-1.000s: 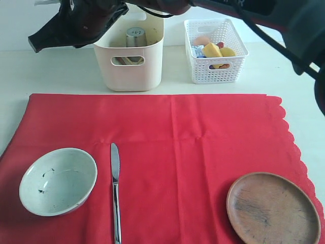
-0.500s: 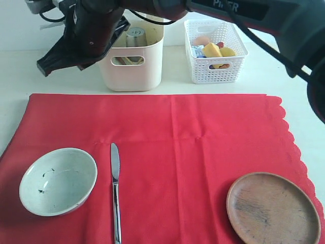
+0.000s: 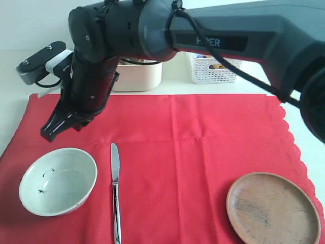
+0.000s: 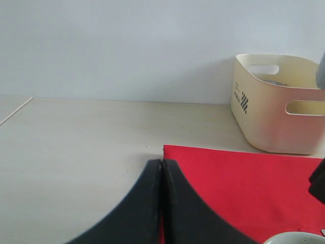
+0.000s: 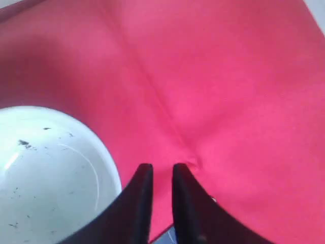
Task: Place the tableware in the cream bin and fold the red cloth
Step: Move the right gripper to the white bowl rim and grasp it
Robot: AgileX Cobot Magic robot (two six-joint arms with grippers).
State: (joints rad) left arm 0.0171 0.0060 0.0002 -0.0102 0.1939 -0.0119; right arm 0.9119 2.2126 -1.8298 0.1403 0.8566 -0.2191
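Three to clear from the bright red fabric cloth (image 3: 203, 137): pale speckled ceramic bowl (image 3: 58, 181), silver metal knife (image 3: 116, 188), round brown wooden plate (image 3: 273, 207). Right tool (image 5: 158, 168) slightly parted, empty, beside the bowl's rim. Spread wider, straddle the rim, pinch firmly, carry level to the cream plastic bin (image 3: 139, 80).

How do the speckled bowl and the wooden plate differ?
The bowl is pale with dark specks; the plate is brown wood. The bowl is deep; the plate is nearly flat. The bowl lies left in the exterior view, the plate right. Both are round, empty and rest on the red cloth.
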